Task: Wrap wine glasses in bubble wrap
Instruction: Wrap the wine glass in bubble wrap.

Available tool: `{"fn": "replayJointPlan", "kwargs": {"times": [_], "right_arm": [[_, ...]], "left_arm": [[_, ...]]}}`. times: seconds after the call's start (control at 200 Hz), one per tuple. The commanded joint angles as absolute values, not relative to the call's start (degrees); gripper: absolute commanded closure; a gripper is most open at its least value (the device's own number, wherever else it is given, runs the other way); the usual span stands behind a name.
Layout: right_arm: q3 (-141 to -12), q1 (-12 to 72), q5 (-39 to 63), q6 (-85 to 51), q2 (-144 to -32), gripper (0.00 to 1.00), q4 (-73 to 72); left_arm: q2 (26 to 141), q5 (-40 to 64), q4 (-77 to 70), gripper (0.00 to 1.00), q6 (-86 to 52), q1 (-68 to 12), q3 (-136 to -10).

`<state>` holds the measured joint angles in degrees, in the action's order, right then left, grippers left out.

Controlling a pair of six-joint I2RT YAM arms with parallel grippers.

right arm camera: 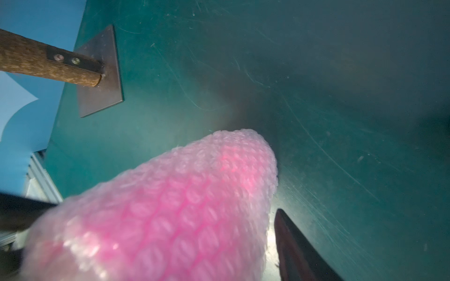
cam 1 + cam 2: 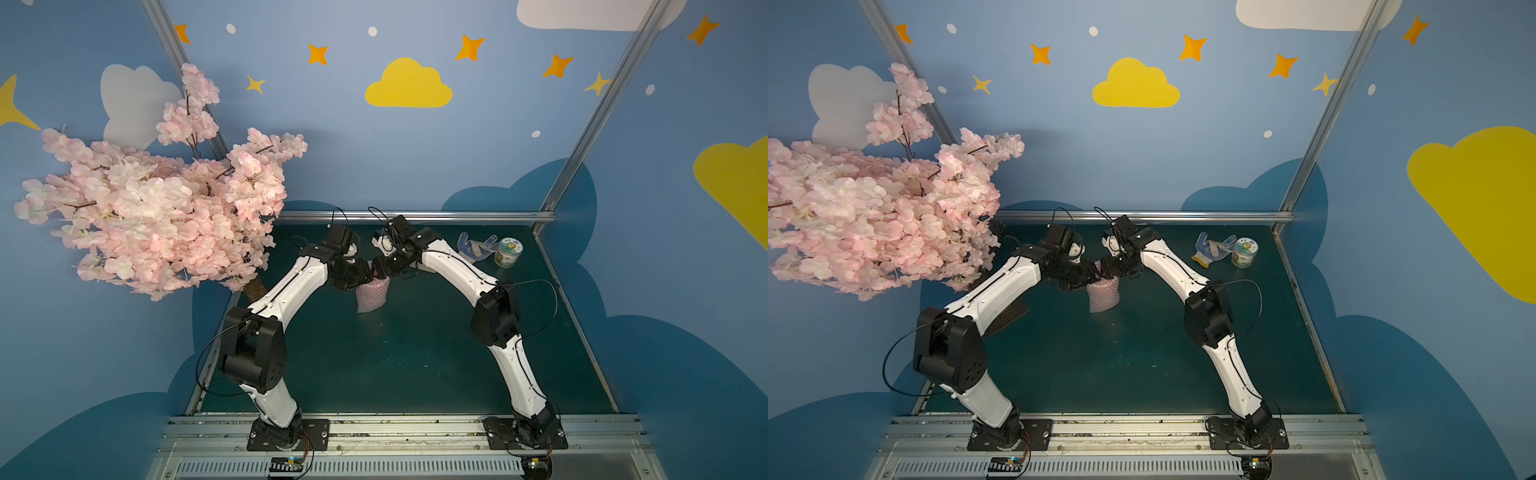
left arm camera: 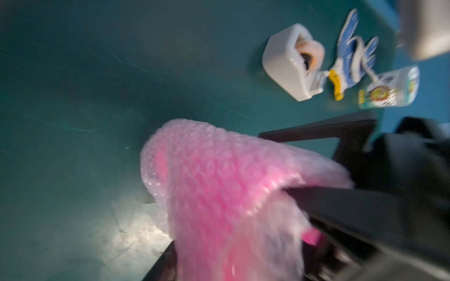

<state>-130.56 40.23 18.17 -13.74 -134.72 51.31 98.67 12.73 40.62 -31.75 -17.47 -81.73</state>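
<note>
- While both arms crowd the same spot mid-table, you risk knocking one wrist against the other. The left gripper (image 2: 362, 275) and right gripper (image 2: 384, 268) meet almost nose to nose above the bundle.
- The bubble wrap (image 2: 372, 296) stands as an upright, pink-tinted roll on the green table (image 2: 395, 365), around the goblet. You see no tape on it, so a slackened hold may let it spring open or topple.
- The blurred wrist views don't tell you whether either pincer truly clamps. The right one's jaws sit either side of the roll, one touching it, with a sliver of table beside the other. Only one finger of the left one shows, under the roll.
- A bare hot-pink bit of the goblet (image 3: 311, 237) peeks out by the right gripper, so that end looks uncovered. Squeezing there could push the goblet out.
- The blossom tree (image 2: 158, 208) overhangs the left arm's side, and its base plate (image 1: 102, 73) sits well apart from the roll.
- The glove (image 2: 1212, 247) and can (image 2: 1244, 252) lie in the far right corner, the tape dispenser nearer the middle. The right arm stands between them and you.
</note>
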Motion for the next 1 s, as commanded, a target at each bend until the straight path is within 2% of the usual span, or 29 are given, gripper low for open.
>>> {"fn": "replayJointPlan", "kwargs": {"times": [0.0,0.105,0.35,0.511,0.721,0.726,0.736,0.746,0.816,0.916,0.996], "right_arm": [[-132.0,38.2,21.6,-14.7,-131.3,0.40,52.2],[-131.9,37.3,23.9,-14.1,-127.8,0.39,51.2],[-127.5,36.0,28.1,-16.5,-119.1,0.37,49.0],[-120.4,33.5,29.9,-16.8,-112.5,0.34,47.1],[-105.1,27.9,26.7,-14.2,-103.5,0.23,46.3],[-104.7,27.7,26.5,-14.0,-103.3,0.22,46.4],[-103.9,27.4,26.0,-13.9,-102.8,0.22,46.4],[-103.2,27.0,25.7,-13.6,-102.4,0.20,46.5],[-97.3,24.2,25.0,-12.0,-98.7,0.15,45.8],[-88.2,20.4,18.6,-9.6,-92.8,0.15,43.8],[-77.4,18.0,9.1,-7.1,-86.9,0.15,36.9]], "left_arm": [[100.3,6.9,43.3,0.55,-31.4,-16.4,-79.8],[101.5,6.7,42.3,0.55,-31.1,-15.8,-79.8],[106.0,4.0,47.2,0.48,-29.4,-16.0,-85.8],[102.2,6.5,48.1,0.30,-29.7,-15.1,-88.1],[95.6,12.8,46.6,0.21,-29.3,-13.4,-91.5],[95.4,12.8,46.6,0.20,-29.3,-13.3,-91.5],[95.1,12.8,46.5,0.08,-29.3,-13.2,-91.5],[94.8,12.8,46.4,0.02,-29.2,-13.1,-91.5],[92.6,12.2,44.8,0.00,-27.9,-12.8,-90.5],[88.7,5.6,41.8,0.00,-25.7,-11.7,-86.0],[83.6,-12.5,33.7,0.00,-24.4,-11.3,-75.2]]}}
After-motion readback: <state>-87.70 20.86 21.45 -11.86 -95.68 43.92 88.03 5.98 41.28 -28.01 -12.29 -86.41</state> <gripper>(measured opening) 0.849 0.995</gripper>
